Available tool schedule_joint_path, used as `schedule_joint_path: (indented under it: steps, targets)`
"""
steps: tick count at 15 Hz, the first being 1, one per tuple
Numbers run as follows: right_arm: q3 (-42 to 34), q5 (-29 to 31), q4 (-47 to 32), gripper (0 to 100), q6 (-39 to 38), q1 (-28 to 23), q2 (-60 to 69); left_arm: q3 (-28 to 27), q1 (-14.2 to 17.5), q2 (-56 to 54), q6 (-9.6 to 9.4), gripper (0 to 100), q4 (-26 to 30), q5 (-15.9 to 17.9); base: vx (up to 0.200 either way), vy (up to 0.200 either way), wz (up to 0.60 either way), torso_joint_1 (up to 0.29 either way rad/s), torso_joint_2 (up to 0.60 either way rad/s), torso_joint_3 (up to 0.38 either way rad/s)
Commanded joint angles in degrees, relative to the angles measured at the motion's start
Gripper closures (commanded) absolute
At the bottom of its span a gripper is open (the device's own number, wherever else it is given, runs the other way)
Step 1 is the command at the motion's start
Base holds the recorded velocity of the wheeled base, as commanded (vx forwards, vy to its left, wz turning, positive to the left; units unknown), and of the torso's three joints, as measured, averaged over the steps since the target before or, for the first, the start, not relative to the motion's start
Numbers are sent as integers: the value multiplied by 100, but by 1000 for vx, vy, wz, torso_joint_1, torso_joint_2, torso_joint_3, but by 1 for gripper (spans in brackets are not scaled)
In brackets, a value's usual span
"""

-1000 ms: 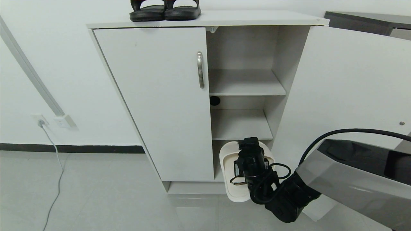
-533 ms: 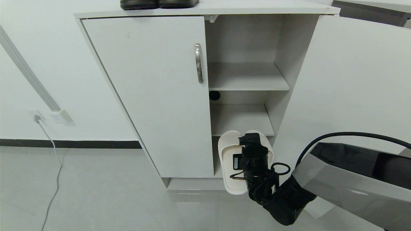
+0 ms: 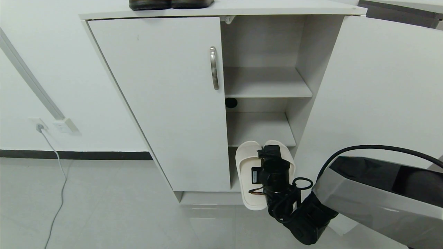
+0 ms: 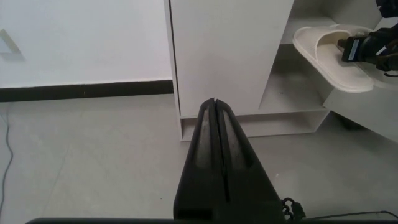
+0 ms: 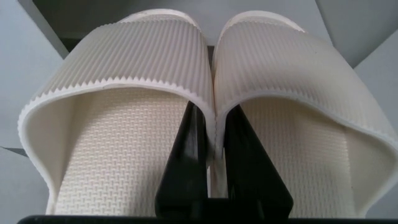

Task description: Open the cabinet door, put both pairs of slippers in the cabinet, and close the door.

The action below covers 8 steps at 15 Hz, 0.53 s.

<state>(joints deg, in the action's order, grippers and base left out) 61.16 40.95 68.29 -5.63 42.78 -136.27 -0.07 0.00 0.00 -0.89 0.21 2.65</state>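
From my station I saw the right gripper [image 3: 267,154] clamped on the pair of cream ribbed foam slippers [image 3: 246,167]. Its two black fingers [image 5: 186,162] reached under the straps and pinched the neighbouring inner strap edges together, so both slippers hung from it side by side. The pair was held in the air in front of the tall white cabinet [image 3: 155,103], whose right-hand door [image 3: 373,86] stood wide open and whose left-hand door with the metal handle [image 3: 214,68] was shut. What mattered to me was the line of the slippers. Their long axis ran front to back, with the toes leading toward the cabinet and the heels trailing back over the floor toward the wrist. The toes sat near the front edge of the lower shelf [image 3: 259,129], and the bottom compartment [image 3: 233,173] opened just under and beyond them. I could not tell whether the toes had crossed the threshold. I judged that a straight push along that axis, kept below the shelf edge, would seat them. The left gripper [image 4: 214,124] hung low over the grey floor with its fingers pressed together and holding nothing, well apart from the opening, so the right arm was plainly the nearer one. The pair of black sandals [image 3: 169,3] sat on the cabinet top, not yet stowed.
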Motion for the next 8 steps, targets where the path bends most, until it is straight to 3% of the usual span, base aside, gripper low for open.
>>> schedule_joint_path:
  steps: [1, 8]
  targets:
    - [19, 1, 9, 100, 1, -6, -5, -1, 0, 9, 1, 100, 6, -1, 200, 0, 0, 2, 7, 2]
    - [19, -8, 9, 100, 9, -24, -23, -1, 0, 9, 1, 100, -3, -1, 200, 0, 0, 4, 0, 4]
